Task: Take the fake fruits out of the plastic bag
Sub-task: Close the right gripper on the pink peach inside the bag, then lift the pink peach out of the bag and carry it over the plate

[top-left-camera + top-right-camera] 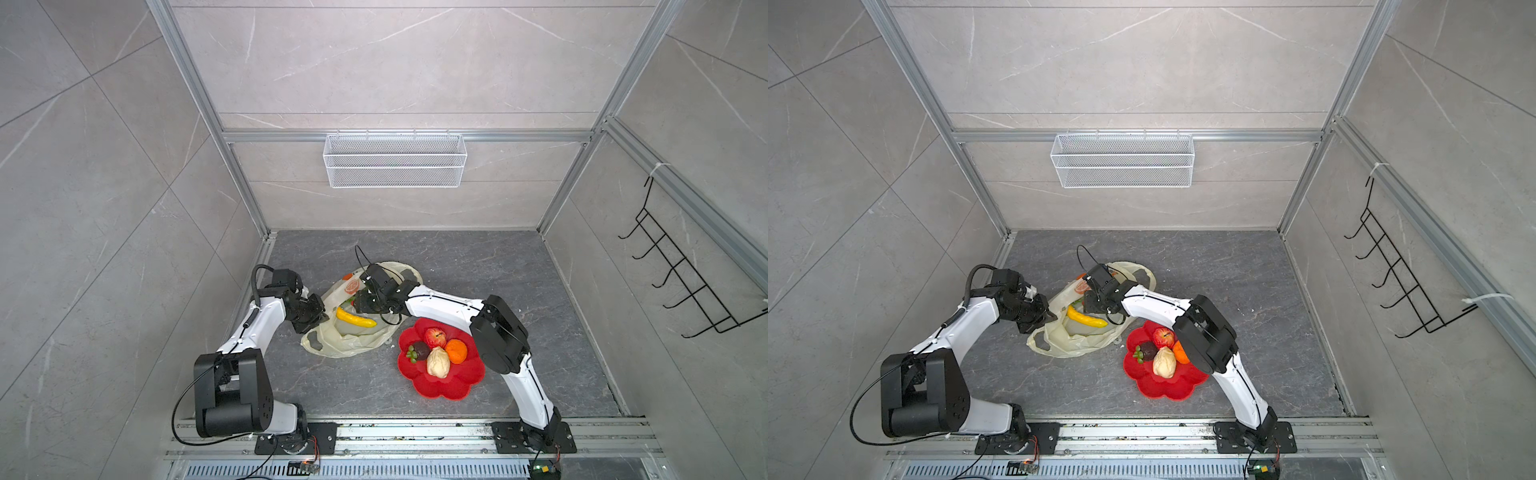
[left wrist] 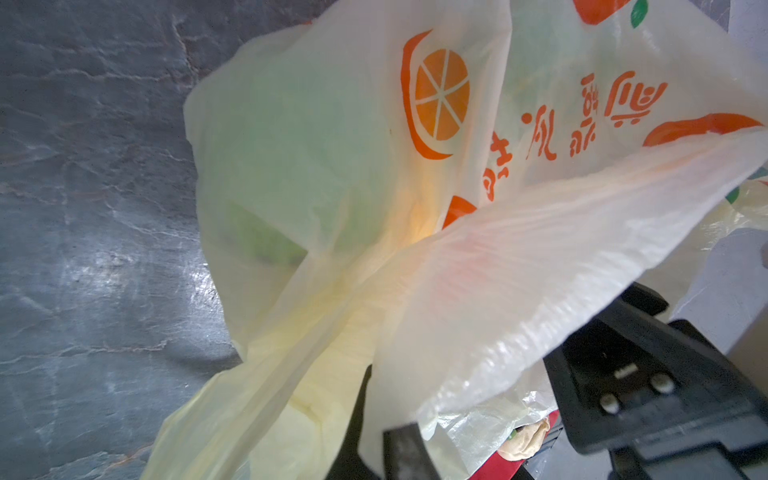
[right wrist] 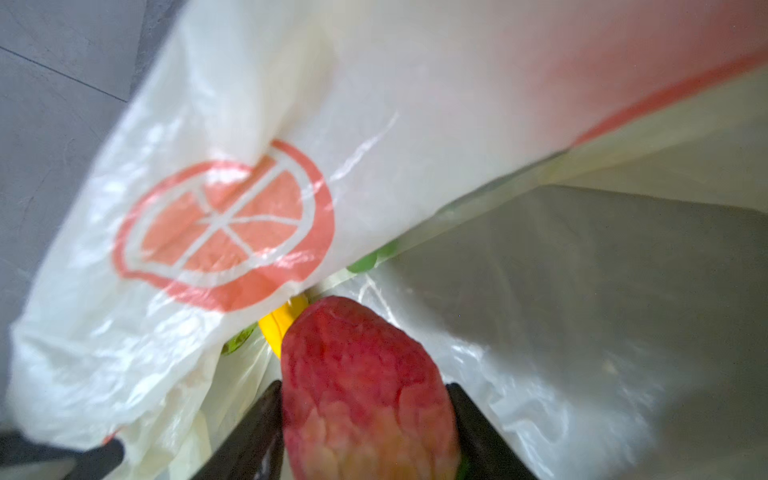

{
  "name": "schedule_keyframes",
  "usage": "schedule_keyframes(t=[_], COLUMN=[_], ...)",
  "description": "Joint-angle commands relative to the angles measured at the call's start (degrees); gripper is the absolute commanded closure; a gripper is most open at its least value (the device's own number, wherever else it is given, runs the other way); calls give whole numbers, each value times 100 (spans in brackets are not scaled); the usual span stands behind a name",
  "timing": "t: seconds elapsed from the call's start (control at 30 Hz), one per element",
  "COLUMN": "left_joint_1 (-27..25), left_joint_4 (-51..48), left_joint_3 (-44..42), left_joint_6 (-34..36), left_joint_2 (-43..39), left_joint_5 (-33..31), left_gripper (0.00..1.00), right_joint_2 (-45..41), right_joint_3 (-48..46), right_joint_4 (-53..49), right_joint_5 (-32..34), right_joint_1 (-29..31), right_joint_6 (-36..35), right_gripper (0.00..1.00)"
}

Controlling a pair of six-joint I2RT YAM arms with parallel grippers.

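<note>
Left pincer: left of centre in a top view, my left gripper (image 1: 319, 319) was clenched on the near-left rim of the plastic bag (image 1: 353, 343) and held its mouth up.
Bag: it lay crumpled on the dark table (image 1: 498, 270) at the centre of the frame, with its mouth open.
Banana: the yellow banana (image 1: 356, 318) lay in the open mouth, just right of the left gripper, not yet out.
Green contents: at centre-left of the left wrist view, a green shape (image 2: 266, 245) showed through the film. I could not tell which fruit it was.
Right pincer: my right gripper (image 3: 363, 386) reached across into the bag. At the bottom centre of the right wrist view its fingers pressed both sides of a red fruit (image 3: 361, 353), so I judged it grasped but not lifted clear.
Plate: the red flower-shaped plate (image 1: 457, 392) sat just right of the bag, at lower centre-right.
On the plate, left to right: the dark brown fruit (image 1: 422, 350), the red apple (image 1: 435, 336), the cream fruit (image 1: 438, 362) and the orange (image 1: 456, 350).
Done: four fruits were out.
Left: the red fruit in my grip, the banana and whatever green fruit lay inside. I could not count what the film hid.
Progress: I judged it a little past halfway.
</note>
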Motion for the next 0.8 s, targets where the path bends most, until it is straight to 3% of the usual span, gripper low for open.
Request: schedule_keyframes(t=[0.0, 0.77], left_joint_1=[-18, -21], left_joint_4=[-31, -42], left_joint_3=[85, 70], left_joint_6=[75, 83], left_joint_2=[-6, -15], left_joint_5=[106, 94], left_gripper=[95, 95], right_joint_2=[-695, -3666], right_joint_3=[-290, -2557], right_joint_4=[-289, -1687], right_joint_5=[144, 229], right_joint_1=[120, -126], right_joint_6=[-249, -741], right_gripper=[41, 42])
